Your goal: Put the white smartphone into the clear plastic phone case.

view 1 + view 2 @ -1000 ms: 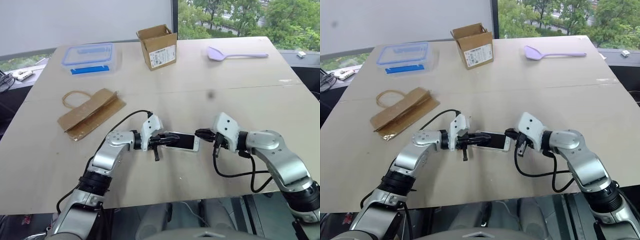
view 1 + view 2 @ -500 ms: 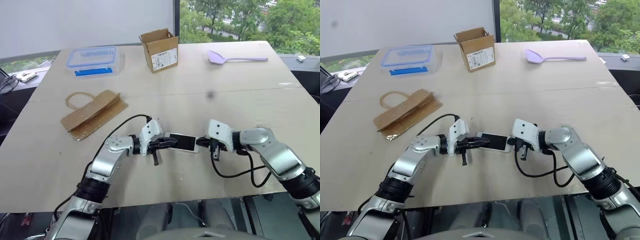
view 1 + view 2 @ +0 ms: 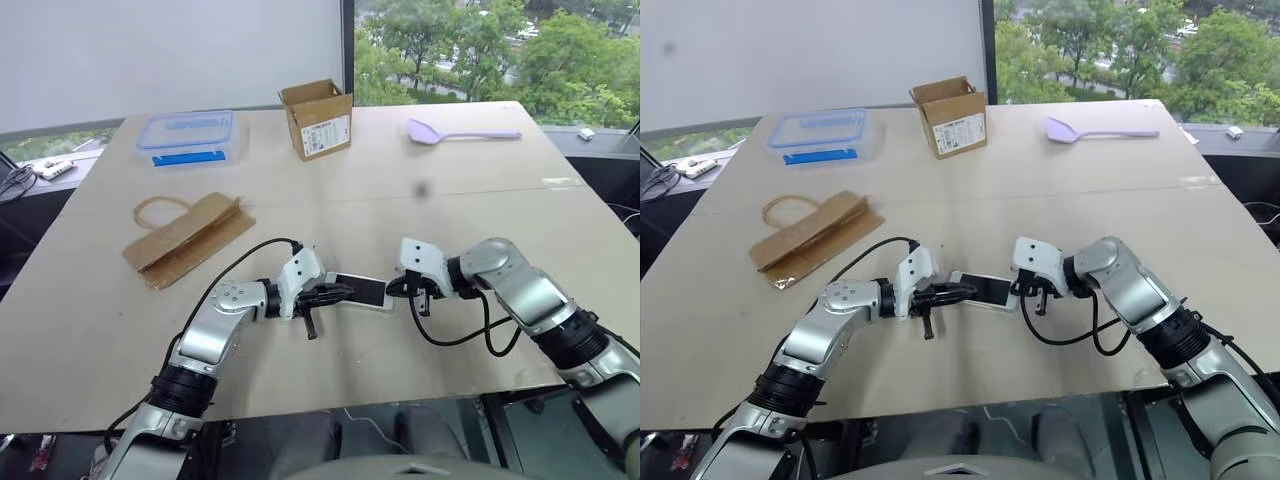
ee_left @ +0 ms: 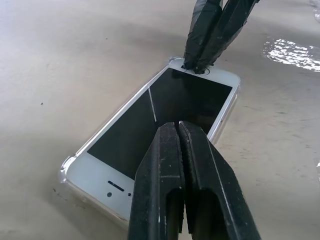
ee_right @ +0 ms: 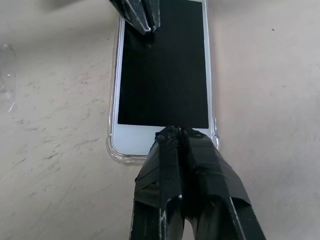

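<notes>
the white smartphone [image 4: 165,107] lies screen up inside the clear plastic phone case [image 5: 113,148] on the worktop [image 3: 400,170] (near its front edge); left gripper [image 4: 179,131] and right gripper [image 5: 174,132], jaws closed, press its opposite ends

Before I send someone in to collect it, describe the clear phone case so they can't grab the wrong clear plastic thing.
On the tan table, look at the near edge, between the left gripper and right gripper. The clear plastic phone case is the thin glinting rim around the white smartphone. Unlike the blue-lidded box at the far side, it is flat and phone-sized.
</notes>
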